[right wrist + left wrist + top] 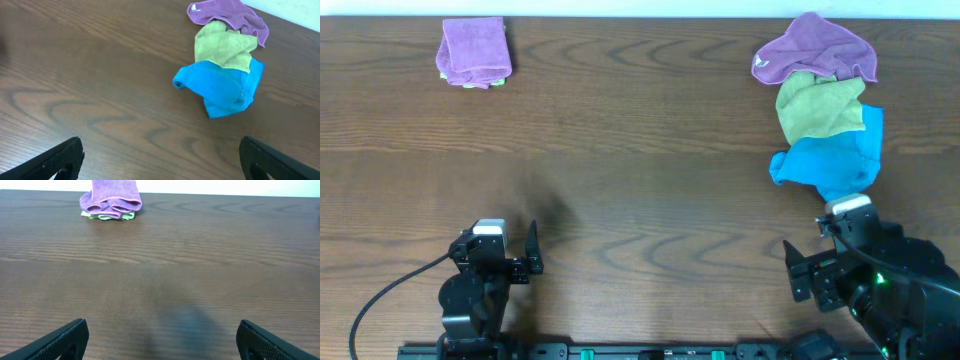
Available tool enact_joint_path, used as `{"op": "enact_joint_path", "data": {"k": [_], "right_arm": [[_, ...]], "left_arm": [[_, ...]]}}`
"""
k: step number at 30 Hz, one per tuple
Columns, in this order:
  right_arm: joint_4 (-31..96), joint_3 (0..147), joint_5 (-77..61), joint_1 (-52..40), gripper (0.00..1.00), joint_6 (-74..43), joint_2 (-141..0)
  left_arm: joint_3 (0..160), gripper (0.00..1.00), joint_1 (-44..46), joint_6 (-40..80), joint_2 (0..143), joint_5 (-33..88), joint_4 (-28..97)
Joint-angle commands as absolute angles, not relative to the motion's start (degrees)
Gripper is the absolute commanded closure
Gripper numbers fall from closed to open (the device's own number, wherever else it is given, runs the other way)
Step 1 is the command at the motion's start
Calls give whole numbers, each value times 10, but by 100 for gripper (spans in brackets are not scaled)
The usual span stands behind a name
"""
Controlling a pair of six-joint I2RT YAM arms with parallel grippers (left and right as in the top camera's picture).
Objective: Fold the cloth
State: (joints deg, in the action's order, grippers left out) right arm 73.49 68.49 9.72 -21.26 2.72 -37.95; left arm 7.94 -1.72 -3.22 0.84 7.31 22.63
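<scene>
Overhead, the pinkish-purple cloth [815, 48] lies crumpled at the far right of the desk [640, 150]. An olive-green cloth [820, 108] touches its near edge, and a bright blue cloth [830, 160] lies nearer still. Which of the purple and green is on top where they meet I cannot tell. A small white label [763, 62] shows at its left edge. A folded purple cloth [473, 48] sits on a pale green layer [480, 84] in the far left corner, well apart. The left claw [498, 250] and right claw [845, 255] rest at the near edge, jaws wide, nothing in them. The blue cloth is just beyond the right claw; the task's cloth lies farther off, past the green one. From the left wrist, only the folded purple stack shows far ahead between spread fingers, and the task's cloth is out of view. From the right wrist, the fingers stand wide over bare wood, and the cloth sits at the far end of the pile, up and right of centre. It looks soft, light and limp, likely to drape and drag. I would pinch a free edge, say the label side, and draw it clear of the green cloth before folding.
</scene>
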Motion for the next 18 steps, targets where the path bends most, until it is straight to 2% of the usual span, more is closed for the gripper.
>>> {"op": "enact_joint_path", "data": {"k": [1,18], "right_arm": [[735,685,101,-214,1,26,-377],[735,685,101,-214,1,26,-373]], "left_arm": [[66,5,-15,-30,3,73,225],[66,5,-15,-30,3,73,225]]}}
